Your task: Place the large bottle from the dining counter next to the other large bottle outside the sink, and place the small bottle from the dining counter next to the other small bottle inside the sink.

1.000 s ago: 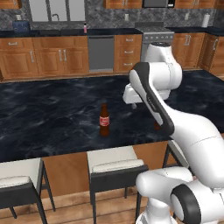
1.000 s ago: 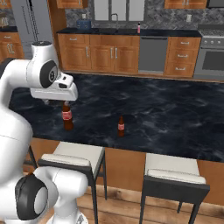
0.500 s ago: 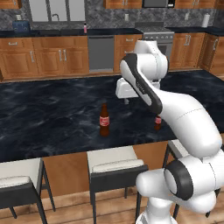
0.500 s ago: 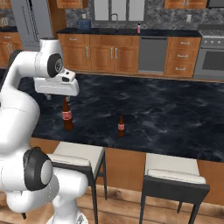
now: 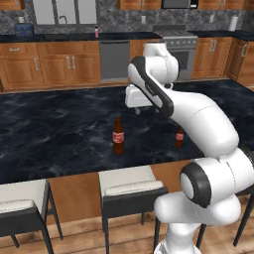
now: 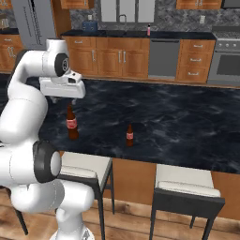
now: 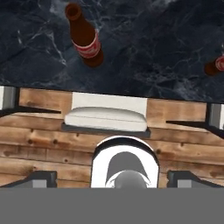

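Observation:
The large bottle (image 5: 118, 136) (image 6: 71, 123), tall, brown and red-labelled, stands upright on the dining counter (image 5: 54, 134) near its front edge. The small bottle (image 5: 179, 138) (image 6: 130, 135) stands to its right on the same top. My gripper (image 5: 137, 110) (image 6: 62, 99) hangs open and empty above a stool at the counter's near edge, on my side of the large bottle and higher than its cap. In the hand view the large bottle (image 7: 85, 37) is at upper left, the small bottle (image 7: 216, 65) at the right edge, and the fingertips (image 7: 41, 178) stand wide apart. The other large bottle (image 5: 96, 32) (image 6: 149, 30), pale pink, stands on the far worktop.
A gooseneck tap (image 5: 63, 22) (image 6: 124, 18) marks the sink on the far worktop; its basin is hidden from here. Stools (image 5: 130, 186) (image 6: 187, 185) stand along the near side of the counter. A floor aisle separates the counter from the wall cabinets.
The arm has swung and the hand has moved left, closer to the large bottle. Both bottles stand where they were. The jaws stay wide.

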Robot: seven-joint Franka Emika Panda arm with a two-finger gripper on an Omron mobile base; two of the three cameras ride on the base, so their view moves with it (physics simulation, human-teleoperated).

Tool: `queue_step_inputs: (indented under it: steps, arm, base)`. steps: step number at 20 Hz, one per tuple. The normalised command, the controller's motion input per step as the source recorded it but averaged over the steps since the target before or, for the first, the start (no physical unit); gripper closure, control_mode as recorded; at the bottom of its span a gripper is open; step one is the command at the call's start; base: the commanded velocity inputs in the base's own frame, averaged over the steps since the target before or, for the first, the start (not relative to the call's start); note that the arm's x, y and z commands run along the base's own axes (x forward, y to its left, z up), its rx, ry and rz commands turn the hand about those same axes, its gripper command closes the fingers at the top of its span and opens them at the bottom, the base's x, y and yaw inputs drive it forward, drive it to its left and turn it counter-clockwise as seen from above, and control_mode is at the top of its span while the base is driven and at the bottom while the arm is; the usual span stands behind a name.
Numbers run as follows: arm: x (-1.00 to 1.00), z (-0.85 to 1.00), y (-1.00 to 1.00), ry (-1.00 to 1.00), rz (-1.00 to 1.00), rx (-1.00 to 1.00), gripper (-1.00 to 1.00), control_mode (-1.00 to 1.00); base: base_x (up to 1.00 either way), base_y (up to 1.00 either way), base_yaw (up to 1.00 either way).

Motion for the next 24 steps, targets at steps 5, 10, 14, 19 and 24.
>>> queue_step_inputs:
  steps: [5, 10, 14, 19, 24]
  arm:
    - [0.16, -0.38, 0.00, -0.12, 0.00, 0.00, -1.00, -1.00]
    - [0.28, -0.06, 0.09, 0.02, -0.01, 0.00, -1.00, -1.00]
    - [0.39, 0.00, 0.12, 0.10, 0.00, 0.00, -1.00, -1.00]
    - [0.34, 0.00, 0.07, 0.01, 0.00, 0.00, -1.00, -1.00]
    - [0.33, 0.00, 0.21, -0.01, 0.00, 0.00, -1.00, -1.00]
  base:
    - [0.00, 0.00, 0.00]
    - [0.00, 0.00, 0.00]
    - [0.00, 0.00, 0.00]
    - [0.00, 0.00, 0.00]
    - [0.00, 0.00, 0.00]
